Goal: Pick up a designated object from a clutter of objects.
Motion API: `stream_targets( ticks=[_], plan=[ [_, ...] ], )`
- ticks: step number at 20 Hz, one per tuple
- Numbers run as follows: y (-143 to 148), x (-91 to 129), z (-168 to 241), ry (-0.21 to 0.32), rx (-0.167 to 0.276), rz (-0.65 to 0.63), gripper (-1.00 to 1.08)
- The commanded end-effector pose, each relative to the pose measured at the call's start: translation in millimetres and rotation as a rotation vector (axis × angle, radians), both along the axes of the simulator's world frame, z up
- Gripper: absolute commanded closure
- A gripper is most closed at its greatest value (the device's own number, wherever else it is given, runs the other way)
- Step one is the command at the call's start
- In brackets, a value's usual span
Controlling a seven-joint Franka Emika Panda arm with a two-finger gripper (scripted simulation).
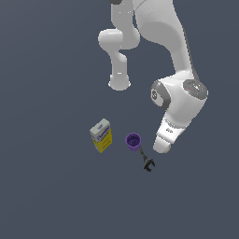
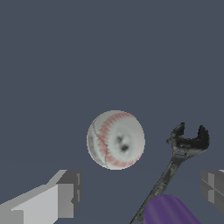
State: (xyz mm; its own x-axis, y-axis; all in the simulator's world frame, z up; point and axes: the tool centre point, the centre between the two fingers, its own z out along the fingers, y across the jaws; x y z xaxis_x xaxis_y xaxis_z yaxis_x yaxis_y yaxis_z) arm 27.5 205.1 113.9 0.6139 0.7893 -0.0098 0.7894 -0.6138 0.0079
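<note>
While fingers (image 2: pixel 65 192) gape, baseball (image 2: pixel 116 140) beyond, untouched

The white arm (image 1: pixel 179 56) enters from the upper edge of the exterior view and bends down through a grey-capped joint, its wrist section sloping downward toward the exterior view's left. The last link ends just beside the purple cup (image 1: pixel 133 141), on the exterior view's right of it. The gripper cannot be made out in the exterior view. In the wrist view the gripper (image 2: pixel 142 192) stands with its two fingers spread well apart; one finger (image 2: pixel 65 192) is a pale grey block, the other shows only at the frame edge. Nothing sits between the fingers, and they touch nothing. The gripper hangs above the floor, just off the purple cup.
</note>
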Motion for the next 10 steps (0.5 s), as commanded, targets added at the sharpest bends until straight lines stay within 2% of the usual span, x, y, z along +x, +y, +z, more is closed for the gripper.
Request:
stream_targets(
  ticks=[1,10],
  plan=[
    [10.5,-2.0,-9.2,0.0,0.007,0.04,-0.92],
    [16.7,-4.2,-18.5,0.002,0.011,0.062,-0.92]
  ],
)
